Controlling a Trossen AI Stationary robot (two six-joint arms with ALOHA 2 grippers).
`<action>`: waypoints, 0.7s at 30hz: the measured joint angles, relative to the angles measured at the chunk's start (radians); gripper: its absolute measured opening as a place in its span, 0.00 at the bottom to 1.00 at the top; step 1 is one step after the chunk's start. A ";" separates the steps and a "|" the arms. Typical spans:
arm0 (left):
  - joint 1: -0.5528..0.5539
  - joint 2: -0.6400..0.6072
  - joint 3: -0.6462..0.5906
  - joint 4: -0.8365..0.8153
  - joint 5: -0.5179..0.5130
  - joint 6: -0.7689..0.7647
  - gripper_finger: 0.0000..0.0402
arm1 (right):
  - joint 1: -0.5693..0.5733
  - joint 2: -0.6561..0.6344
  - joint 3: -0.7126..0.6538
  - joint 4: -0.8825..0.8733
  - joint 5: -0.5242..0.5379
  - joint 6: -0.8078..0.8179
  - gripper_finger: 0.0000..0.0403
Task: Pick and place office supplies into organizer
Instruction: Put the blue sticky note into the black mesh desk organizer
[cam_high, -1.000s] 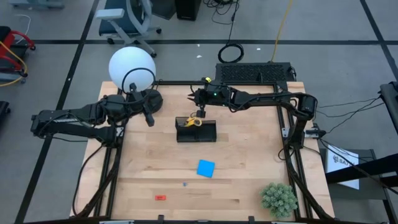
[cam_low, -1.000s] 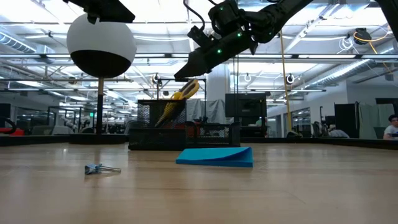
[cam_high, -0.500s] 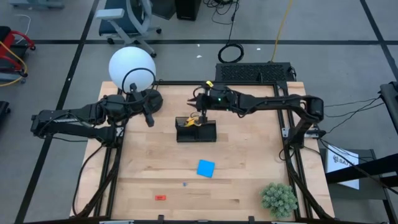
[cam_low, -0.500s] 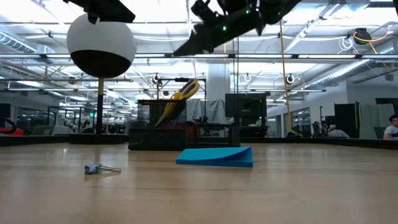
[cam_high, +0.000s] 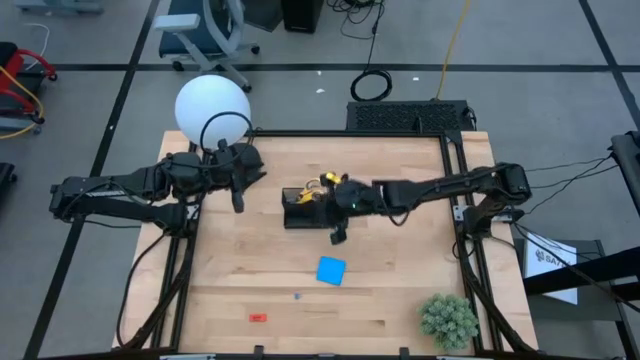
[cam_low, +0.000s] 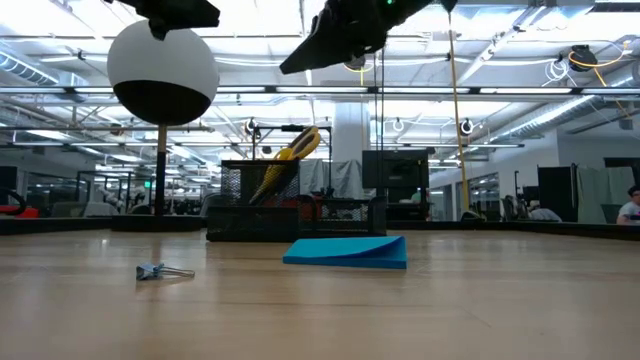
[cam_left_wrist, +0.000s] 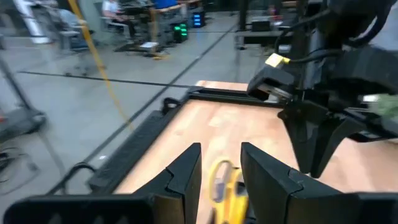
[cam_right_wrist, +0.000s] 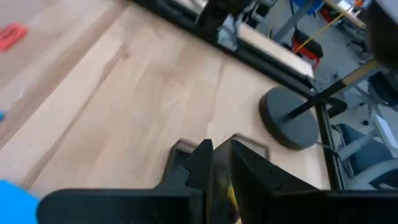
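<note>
The black organizer (cam_high: 315, 210) stands mid-table. Yellow-handled scissors (cam_high: 318, 190) stick out of it, blades down, leaning with the handles (cam_low: 303, 142) up. A blue pad (cam_high: 331, 270) lies flat nearer the front edge, and a red piece (cam_high: 258, 317) lies at the front left. My right gripper (cam_high: 338, 236) hangs high over the organizer's near side, nearly shut and holding nothing; in the low view it (cam_low: 288, 68) is well above the scissors. My left gripper (cam_high: 237, 203) waits open by the lamp base, and its fingers (cam_left_wrist: 186, 171) frame the scissors from afar.
A white ball lamp (cam_high: 212, 112) on a black round base (cam_high: 245, 160) stands at the far left, close to my left arm. A green plant ball (cam_high: 447, 320) sits at the front right corner. A small metal clip (cam_low: 160, 271) lies near the blue pad.
My right gripper has moved away from the scissors' handles. It has swung over the organizer toward the table's near edge. The scissors stay leaning in the organizer. My left gripper has turned slightly in place.
</note>
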 joint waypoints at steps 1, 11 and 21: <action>0.000 0.000 0.000 0.000 0.022 -0.005 0.30 | 0.022 0.000 0.000 -0.018 0.028 -0.002 0.11; -0.042 0.000 0.000 -0.073 0.195 -0.083 0.30 | 0.256 -0.001 -0.026 -0.065 0.227 0.001 0.11; -0.135 0.000 -0.041 -0.004 0.195 -0.084 0.30 | 0.428 0.000 -0.192 0.118 0.388 0.003 0.11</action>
